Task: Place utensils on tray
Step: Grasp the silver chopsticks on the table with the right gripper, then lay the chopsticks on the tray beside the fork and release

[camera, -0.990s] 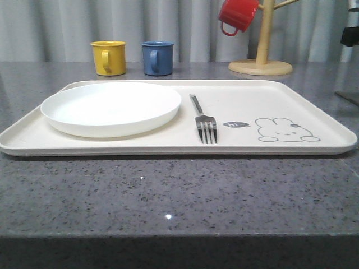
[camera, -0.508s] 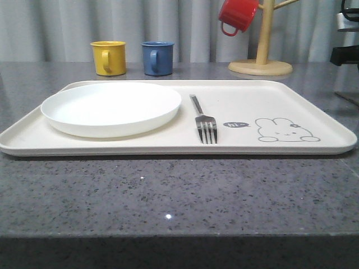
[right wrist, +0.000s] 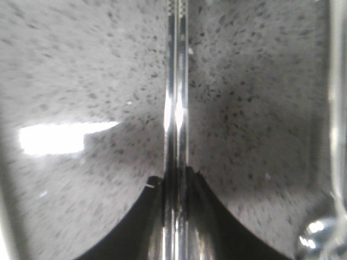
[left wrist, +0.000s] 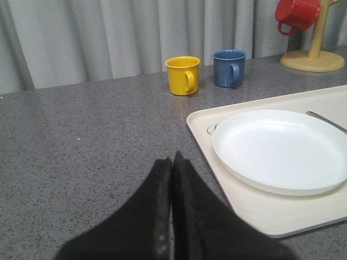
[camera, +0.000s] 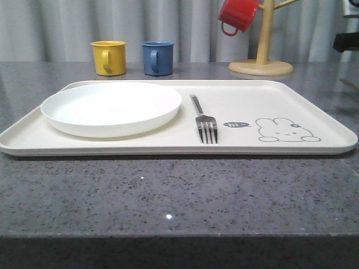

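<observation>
Front view: fork (camera: pixel 206 123) lies on tray (camera: pixel 314 101) beside white plate (camera: pixel 111 108), unchanged from a second ago. Right arm (camera: pixel 349 33) at far right edge has risen; judge lift under way.

Left wrist view: left gripper (left wrist: pixel 172 163) pressed closed, empty, over counter (left wrist: pixel 92 141) near tray corner. Expect no action here.

Right wrist view: right gripper (right wrist: pixel 174 181) clamped on chopsticks (right wrist: pixel 176 97), whose tips front view shows. Spoon (right wrist: pixel 332 162) lies blurred on counter alongside.
</observation>
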